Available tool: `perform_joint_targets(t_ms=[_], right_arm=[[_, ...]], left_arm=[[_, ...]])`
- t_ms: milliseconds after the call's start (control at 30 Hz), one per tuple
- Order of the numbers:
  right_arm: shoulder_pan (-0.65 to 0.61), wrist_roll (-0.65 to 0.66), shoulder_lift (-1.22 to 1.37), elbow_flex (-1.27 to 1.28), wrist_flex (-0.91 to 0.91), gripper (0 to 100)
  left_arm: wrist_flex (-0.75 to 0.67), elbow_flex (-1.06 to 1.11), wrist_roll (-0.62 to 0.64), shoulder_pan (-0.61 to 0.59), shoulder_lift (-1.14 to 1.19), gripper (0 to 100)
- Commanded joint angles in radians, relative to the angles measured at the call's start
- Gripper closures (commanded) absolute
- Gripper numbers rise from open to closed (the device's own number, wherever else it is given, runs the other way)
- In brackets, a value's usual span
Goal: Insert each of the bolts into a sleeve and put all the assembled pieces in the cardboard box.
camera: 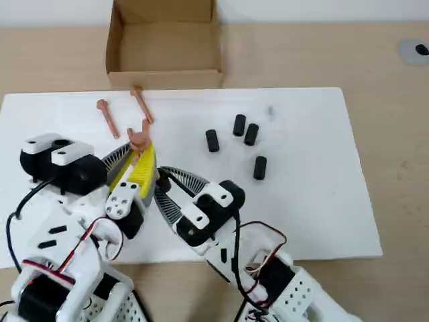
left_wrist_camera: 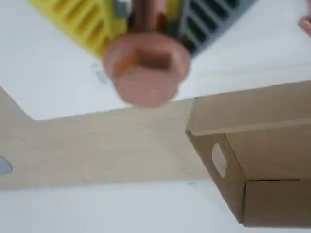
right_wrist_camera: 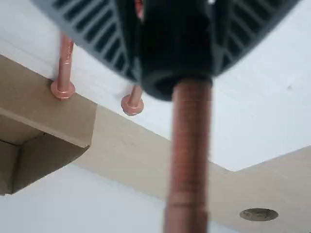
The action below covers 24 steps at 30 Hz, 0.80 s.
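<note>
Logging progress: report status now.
Left gripper shut on copper bolt. Right gripper shut on black sleeve, bolt shaft protruding. Several loose bolts, four loose sleeves on white mat.

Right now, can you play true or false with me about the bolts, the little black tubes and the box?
1. Four black cylindrical sleeves lie loose on the flat white board. True.
2. The brown cardboard box holds those sleeves. False: they lie on the board, outside it.
3. The left end effector is empty. False: it grips a copper-coloured bolt.
4. Several more copper-coloured bolts lie on the board near the box. True.
5. The right end effector grips a black sleeve. True.
</note>
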Motion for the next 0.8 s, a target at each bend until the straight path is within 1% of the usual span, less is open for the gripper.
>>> perform_joint_targets(t_ms=[0,333,467,767], right_arm=[[0.012,-0.008,-0.021,0.001,-0.028,98.8],[0.012,-0.008,-0.021,0.001,-0.028,98.8],[0.012,-0.008,-0.021,0.001,-0.028,98.8],[0.012,-0.008,-0.021,0.001,-0.028,98.8]], left_arm=[[-0.037,0.02,0.006,-0.017,0.007,99],[-0.041,0.014,0.005,-0.017,0.007,99],[-0.084,0.021,0.005,-0.018,0.007,99],[-0.092,0.023,0.005,-0.018,0.008,99]])
